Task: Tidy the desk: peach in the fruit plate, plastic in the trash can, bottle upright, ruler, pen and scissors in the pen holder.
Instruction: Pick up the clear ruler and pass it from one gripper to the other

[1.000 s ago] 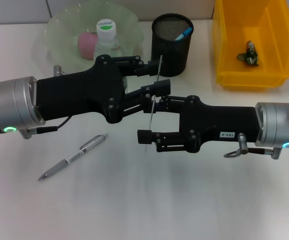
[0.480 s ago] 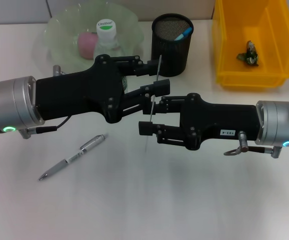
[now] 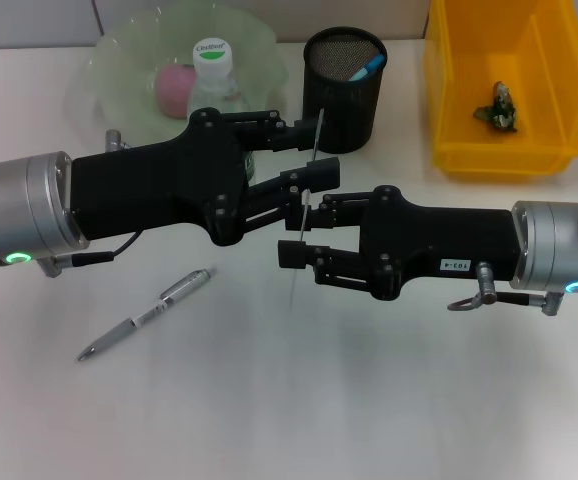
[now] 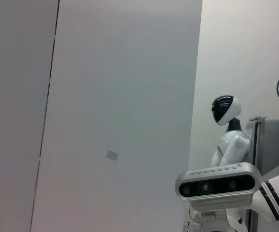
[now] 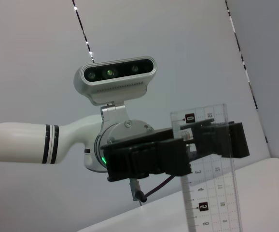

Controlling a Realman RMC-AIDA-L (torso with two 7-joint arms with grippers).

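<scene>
A clear ruler [image 3: 294, 287] stands on edge between my two grippers at mid-table. My left gripper [image 3: 314, 156] is shut on its upper part. In the right wrist view that same left gripper [image 5: 208, 140] clamps across the ruler [image 5: 212, 193]. My right gripper [image 3: 300, 228] is shut on the ruler just below. A silver pen [image 3: 149, 315] lies on the table at the front left. The peach [image 3: 176, 88] rests in the fruit plate [image 3: 109, 70], and the bottle [image 3: 212, 52] stands upright beside it. Plastic [image 3: 496, 108] lies in the yellow trash can [image 3: 499, 155]. No scissors show.
The black mesh pen holder [image 3: 344, 100] stands just behind the grippers and holds a blue-tipped item [image 3: 367, 68]. Both forearms span the table's middle. The left wrist view shows a wall, another robot [image 4: 226, 145] and my right arm with its camera.
My right gripper's fingers have drawn together around the ruler's lower part, then stopped. The left gripper and the ruler have stayed in place.
</scene>
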